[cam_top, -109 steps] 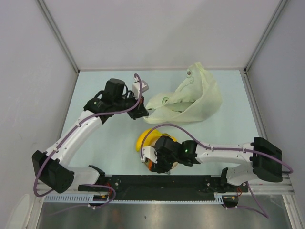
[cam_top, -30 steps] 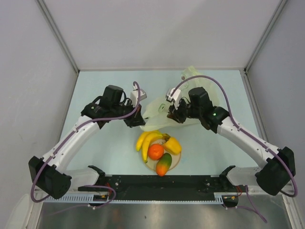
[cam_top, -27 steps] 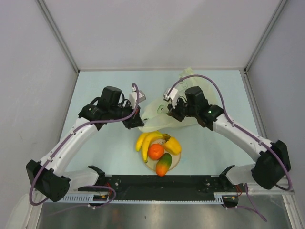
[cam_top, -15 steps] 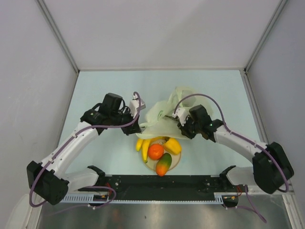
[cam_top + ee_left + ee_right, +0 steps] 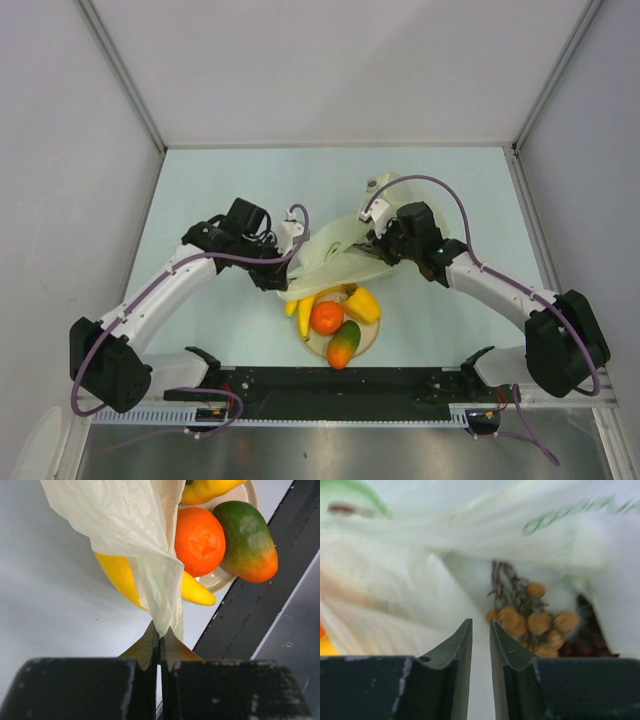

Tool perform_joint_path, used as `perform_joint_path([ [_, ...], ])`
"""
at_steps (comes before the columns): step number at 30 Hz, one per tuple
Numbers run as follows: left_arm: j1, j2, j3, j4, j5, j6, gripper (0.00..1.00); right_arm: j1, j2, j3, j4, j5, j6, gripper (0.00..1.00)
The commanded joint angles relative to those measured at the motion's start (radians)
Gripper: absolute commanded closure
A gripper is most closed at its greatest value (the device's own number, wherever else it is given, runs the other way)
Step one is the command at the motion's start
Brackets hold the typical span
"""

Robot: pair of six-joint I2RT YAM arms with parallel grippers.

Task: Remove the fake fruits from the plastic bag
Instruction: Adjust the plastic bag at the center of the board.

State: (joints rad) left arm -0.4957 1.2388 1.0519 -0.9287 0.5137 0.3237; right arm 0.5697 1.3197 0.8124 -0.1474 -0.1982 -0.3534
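**Top view:** The thin, crinkly, pale yellow plastic bag [image 5: 335, 250] is stretched between both grippers, over the far rim of the round beige plate [image 5: 374, 338]. The plate carries a glossy orange [image 5: 326, 317], a green-red mango [image 5: 343, 344] and a yellow banana bunch [image 5: 303, 312].

**Left wrist view:** The left gripper [image 5: 159, 636] is clamped on a pinch of bag film.

**Right wrist view:** The right gripper [image 5: 480, 627] has its jaws slightly apart with nothing seen between them, and faces the bag's opening. A brown cluster [image 5: 535, 622] and dark purple grapes [image 5: 590, 642] lie inside.

**Recommendation:** Keep the film taut, and close the right gripper on the cluster rather than the plastic.

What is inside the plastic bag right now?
Inside the plastic bag, the right wrist view shows a brown cluster and, beside it, what look like dark grapes. The bag's folds hide anything else.
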Motion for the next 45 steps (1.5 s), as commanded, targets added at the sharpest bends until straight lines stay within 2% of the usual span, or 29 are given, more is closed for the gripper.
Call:
perform_joint_path([
  [1, 0.003, -0.05, 0.0, 0.01, -0.043, 0.029, 1.0, -0.008, 0.067, 0.082, 0.137, 0.026, 0.04, 0.75],
  [7, 0.002, -0.074, 0.014, 0.007, -0.067, 0.035, 1.0, 0.025, 0.133, 0.028, 0.141, -0.006, 0.014, 0.74],
  [14, 0.003, -0.082, 0.06, 0.033, -0.176, 0.086, 1.0, 0.035, 0.044, -0.091, 0.06, -0.029, 0.005, 0.7],
  [17, 0.002, -0.008, 0.164, 0.102, -0.22, 0.089, 1.0, -0.017, 0.045, -0.076, 0.185, 0.083, 0.004, 0.68],
  [20, 0.003, 0.085, 0.365, 0.18, -0.279, 0.107, 1.0, -0.167, 0.149, 0.091, 0.218, 0.105, 0.022, 0.69],
  [21, 0.003, 0.158, 0.485, 0.201, -0.291, 0.116, 1.0, -0.238, 0.179, 0.138, 0.238, 0.111, 0.046, 0.69],
  [22, 0.005, 0.195, 0.552, 0.217, -0.299, 0.124, 1.0, -0.273, 0.246, 0.242, 0.242, 0.115, 0.045, 0.69],
  [25, 0.005, 0.359, 0.827, 0.28, -0.311, 0.159, 1.0, -0.37, 0.372, 0.391, 0.278, 0.157, -0.016, 0.7],
  [26, 0.006, 0.411, 0.902, 0.31, -0.305, 0.166, 1.0, -0.385, 0.398, 0.425, 0.314, 0.186, -0.042, 0.7],
  [27, 0.006, 0.498, 1.048, 0.323, -0.294, 0.166, 1.0, -0.405, 0.426, 0.454, 0.333, 0.197, -0.059, 0.7],
  [29, 0.006, 0.598, 1.205, 0.347, -0.276, 0.147, 1.0, -0.456, 0.475, 0.549, 0.37, 0.235, -0.078, 0.71],
  [30, 0.006, 0.638, 1.353, 0.349, -0.261, 0.135, 1.0, -0.471, 0.481, 0.574, 0.377, 0.244, -0.078, 0.71],
  [31, 0.005, 0.707, 1.416, 0.363, -0.254, 0.121, 1.0, -0.496, 0.483, 0.602, 0.384, 0.25, -0.079, 0.73],
  [33, 0.002, 0.726, 1.482, 0.384, -0.232, 0.098, 1.0, -0.514, 0.452, 0.649, 0.385, 0.263, -0.079, 0.73],
  [35, -0.003, 0.653, 1.423, 0.427, -0.215, 0.084, 1.0, -0.536, 0.379, 0.65, 0.356, 0.253, -0.078, 0.74],
  [37, -0.003, 0.508, 1.233, 0.455, -0.184, 0.069, 1.0, -0.545, 0.314, 0.631, 0.277, 0.227, -0.052, 0.74],
  [38, -0.003, 0.451, 1.147, 0.461, -0.173, 0.063, 1.0, -0.55, 0.278, 0.569, 0.258, 0.217, -0.039, 0.75],
  [39, -0.003, 0.395, 0.958, 0.467, -0.156, 0.066, 1.0, -0.548, 0.188, 0.532, 0.238, 0.209, -0.027, 0.75],
  [40, -0.003, 0.267, 0.851, 0.485, -0.132, 0.08, 1.0, -0.548, 0.144, 0.48, 0.2, 0.159, -0.015, 0.75],
  [41, -0.003, 0.213, 0.639, 0.498, -0.123, 0.087, 1.0, -0.539, 0.092, 0.428, 0.184, 0.151, 0.002, 0.76],
  [42, -0.004, 0.152, 0.54, 0.511, -0.119, 0.093, 1.0, -0.531, 0.005, 0.307, 0.172, 0.149, 0.014, 0.76],
  [44, -0.012, 0.032, 0.316, 0.505, -0.1, 0.1, 1.0, -0.502, -0.091, 0.185, 0.1, 0.132, 0.033, 0.76],
  [45, -0.018, 0.005, 0.263, 0.464, -0.086, 0.103, 1.0, -0.49, -0.17, 0.068, 0.071, 0.111, 0.034, 0.75],
])
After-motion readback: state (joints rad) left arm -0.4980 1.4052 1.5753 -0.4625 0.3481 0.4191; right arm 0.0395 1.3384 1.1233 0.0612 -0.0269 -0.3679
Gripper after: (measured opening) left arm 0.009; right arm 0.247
